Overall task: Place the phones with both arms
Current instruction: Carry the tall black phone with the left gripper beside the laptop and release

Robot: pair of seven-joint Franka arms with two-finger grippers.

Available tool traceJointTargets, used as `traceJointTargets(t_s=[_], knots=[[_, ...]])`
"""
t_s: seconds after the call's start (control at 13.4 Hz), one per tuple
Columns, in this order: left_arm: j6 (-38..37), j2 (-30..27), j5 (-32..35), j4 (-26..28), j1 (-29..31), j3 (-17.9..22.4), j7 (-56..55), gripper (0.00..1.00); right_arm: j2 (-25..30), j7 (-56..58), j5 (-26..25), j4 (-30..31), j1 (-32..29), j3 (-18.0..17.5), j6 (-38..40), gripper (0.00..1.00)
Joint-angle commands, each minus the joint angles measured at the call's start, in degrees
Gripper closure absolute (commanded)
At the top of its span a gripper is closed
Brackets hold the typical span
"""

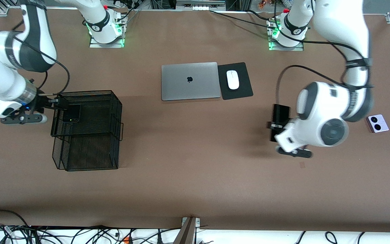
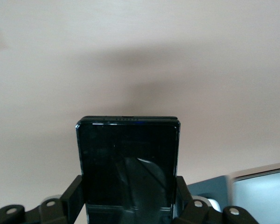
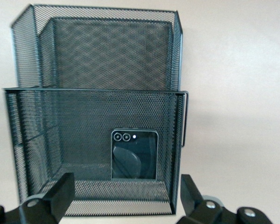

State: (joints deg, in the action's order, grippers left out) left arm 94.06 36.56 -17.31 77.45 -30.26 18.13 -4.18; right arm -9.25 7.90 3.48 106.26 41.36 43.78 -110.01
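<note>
A long black slab phone (image 1: 281,113) hangs over bare table toward the left arm's end, with my left gripper (image 1: 278,130) shut on its lower part. The left wrist view shows the fingers (image 2: 73,189) pressed on both sides of this phone (image 2: 128,154). A small dark folded phone (image 1: 71,113) lies in the upper tray of a black mesh basket (image 1: 115,101). My right gripper (image 1: 59,101) hovers open at that tray's rim, apart from the phone (image 3: 134,161); its fingers (image 3: 60,193) hold nothing. A lilac-white folded phone (image 1: 377,123) lies on the table beside the left arm.
The basket's lower tray (image 1: 90,152) juts toward the front camera. A closed grey laptop (image 1: 189,80) lies mid-table near the bases, with a white mouse (image 1: 232,79) on a black pad (image 1: 240,89) beside it.
</note>
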Motion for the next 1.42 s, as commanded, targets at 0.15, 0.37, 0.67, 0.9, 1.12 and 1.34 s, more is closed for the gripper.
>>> traceJointTargets(t_s=[0.15,0.37,0.67,0.9,1.12,1.34], knots=[[7.4,6.3,-3.7,-6.3,-7.6,0.5,-11.8,0.67,0.1,-0.3,0.7,-7.3,-0.6,1.1,9.1,0.00],[14.9,9.9,-5.7,-6.3,-11.7,0.1,-19.4,0.67,0.3,-0.3,0.7,-7.5,-0.6,1.5,9.3,0.00],[23.8,14.8,-5.6,-6.3,-13.6,-3.7,-26.7,0.67,0.3,-0.3,0.6,-8.3,-0.6,1.3,9.4,0.00],[28.6,17.1,-5.6,-6.1,-14.2,-5.2,-29.6,0.67,0.3,-0.3,0.7,-8.6,-1.1,0.7,9.4,0.00],[29.8,18.4,-5.5,-5.6,-15.0,-5.2,-30.0,0.67,0.3,-0.5,0.6,-8.6,-7.2,-6.2,9.3,0.00],[29.8,18.8,-5.1,-5.6,-15.4,-5.2,-29.8,0.65,0.3,-3.9,0.0,-8.7,-12.3,-12.9,9.2,0.00]])
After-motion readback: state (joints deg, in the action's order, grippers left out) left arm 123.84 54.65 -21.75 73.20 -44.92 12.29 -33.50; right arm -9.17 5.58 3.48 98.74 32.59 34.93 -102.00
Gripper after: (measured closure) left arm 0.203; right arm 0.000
